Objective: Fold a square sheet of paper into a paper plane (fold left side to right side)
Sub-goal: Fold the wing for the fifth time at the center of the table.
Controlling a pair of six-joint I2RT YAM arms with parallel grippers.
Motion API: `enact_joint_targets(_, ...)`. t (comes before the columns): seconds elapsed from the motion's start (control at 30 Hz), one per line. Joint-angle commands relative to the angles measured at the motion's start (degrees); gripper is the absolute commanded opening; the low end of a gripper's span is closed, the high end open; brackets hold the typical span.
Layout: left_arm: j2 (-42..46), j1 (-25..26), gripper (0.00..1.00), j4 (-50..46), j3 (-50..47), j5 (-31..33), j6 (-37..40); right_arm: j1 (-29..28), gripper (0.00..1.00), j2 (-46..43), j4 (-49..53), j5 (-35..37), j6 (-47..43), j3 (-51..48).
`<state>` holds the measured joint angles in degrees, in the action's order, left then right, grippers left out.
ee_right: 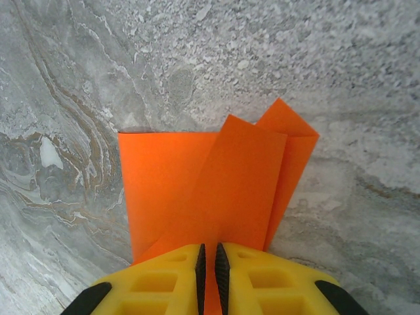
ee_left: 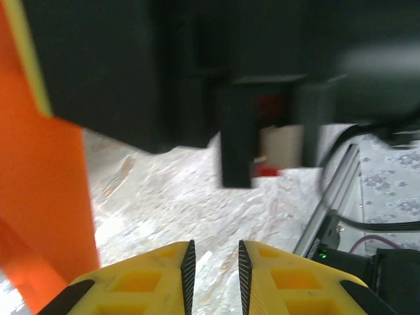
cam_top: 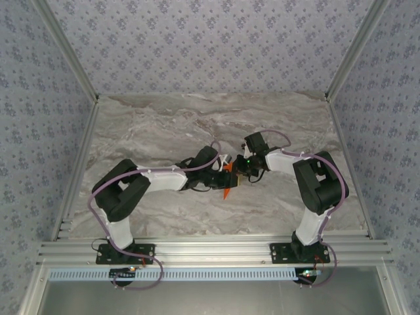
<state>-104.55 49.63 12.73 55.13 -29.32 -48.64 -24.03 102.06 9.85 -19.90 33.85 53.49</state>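
The orange sheet of paper (ee_right: 197,184) is partly folded, with an angled flap lying over a flat panel and a second layer poking out at the right. My right gripper (ee_right: 209,248) is slightly open over its near edge, the paper not pinched between the pads. In the top view the paper (cam_top: 227,189) shows as a small orange point between the two grippers at mid-table. My left gripper (ee_left: 215,247) is open with nothing between its fingers; the paper (ee_left: 39,197) stands as a tall orange wall to its left. The right gripper (cam_top: 239,172) and left gripper (cam_top: 220,172) nearly touch.
The grey marble tabletop (cam_top: 197,118) spreads around the arms. The right arm's dark body (ee_left: 164,65) looms close over the left gripper. Aluminium rails (cam_top: 210,249) run along the near edge, and patterned walls close in the sides and back.
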Motion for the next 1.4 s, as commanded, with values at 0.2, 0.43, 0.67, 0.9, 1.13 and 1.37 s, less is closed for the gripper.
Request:
enact_joint_targets(0.2,-1.5,0.3,0.26,-0.9,0.0,0.1,0.0,-0.1,0.19,2.5,4.5,3.4,-1.2,-1.6)
enact_joint_targets(0.43,-2.2,0.5,0.26,0.1,-1.4,0.2,-0.7,-0.1,0.19,2.5,4.7,3.4,-1.3,-1.5)
enact_joint_targets(0.67,-2.4,0.5,0.26,0.6,-2.3,0.4,-0.9,-0.1,0.19,2.5,5.0,3.6,-1.3,-1.3)
enact_joint_targets(0.9,-3.1,0.7,0.26,1.2,-3.1,0.7,-1.4,-0.1,0.19,2.6,5.4,3.6,-1.4,-1.0)
enact_joint_targets(1.13,-3.6,0.9,0.26,0.6,-3.7,1.5,-1.4,-0.1,0.19,2.6,5.5,3.6,-1.5,-0.8)
enact_joint_targets(1.37,-3.4,0.9,0.25,0.0,-4.6,2.3,-1.4,-0.1,0.19,2.5,5.6,3.9,-1.6,-0.8)
